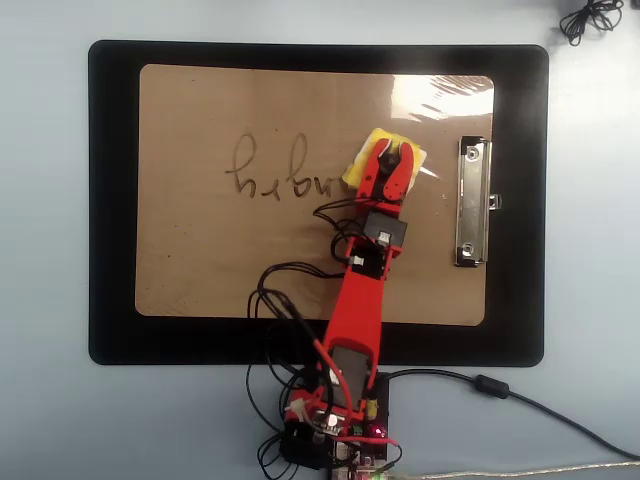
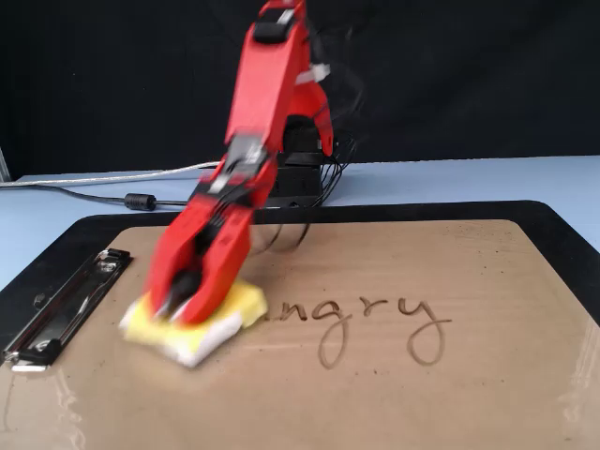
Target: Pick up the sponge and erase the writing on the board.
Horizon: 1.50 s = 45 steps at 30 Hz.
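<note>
The tan board lies on a black mat. Dark cursive writing runs across its middle. My red gripper is shut on the yellow sponge, pressing it flat on the board. In the overhead view the sponge sits just right of the writing, between it and the silver clip. In the fixed view the sponge is left of the writing, near the clip; that view is motion-blurred.
The black mat rests on a pale blue table. Loose cables hang from the arm down to its base. A grey cable runs right of the base, and a black cord lies at the top right.
</note>
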Available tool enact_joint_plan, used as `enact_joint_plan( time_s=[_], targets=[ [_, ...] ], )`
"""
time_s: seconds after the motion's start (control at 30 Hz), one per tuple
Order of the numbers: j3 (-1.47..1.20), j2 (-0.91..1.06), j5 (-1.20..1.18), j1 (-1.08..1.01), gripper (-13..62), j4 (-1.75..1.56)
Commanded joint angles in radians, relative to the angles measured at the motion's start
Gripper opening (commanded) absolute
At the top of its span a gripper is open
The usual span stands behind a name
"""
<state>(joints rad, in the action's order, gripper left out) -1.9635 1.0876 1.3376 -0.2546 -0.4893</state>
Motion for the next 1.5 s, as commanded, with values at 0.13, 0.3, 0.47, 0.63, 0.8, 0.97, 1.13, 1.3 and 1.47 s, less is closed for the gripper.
enact_joint_plan(
  time_s=[0.13, 0.3, 0.47, 0.63, 0.8, 0.97, 1.13, 1.3, 1.47],
  targets=[
    [-0.532, 0.500, 0.081, -0.026, -7.6, 0.037],
    [-0.643, 0.581, 0.089, -0.028, -7.6, 0.038],
    [0.038, 0.005, 0.087, -0.034, -7.6, 0.015],
    [-0.339, 0.321, 0.089, -0.041, -7.6, 0.015],
    [-0.655, 0.595, 0.092, -0.037, -7.6, 0.014],
    [-0.201, 0.242, 0.103, -0.043, -7.6, 0.015],
    [-0.581, 0.592, 0.104, -0.081, -7.6, 0.025],
    [-0.436, 0.387, 0.110, -0.083, -7.6, 0.015],
    [-0.420, 0.373, 0.114, -0.081, -7.6, 0.000]
  ],
)
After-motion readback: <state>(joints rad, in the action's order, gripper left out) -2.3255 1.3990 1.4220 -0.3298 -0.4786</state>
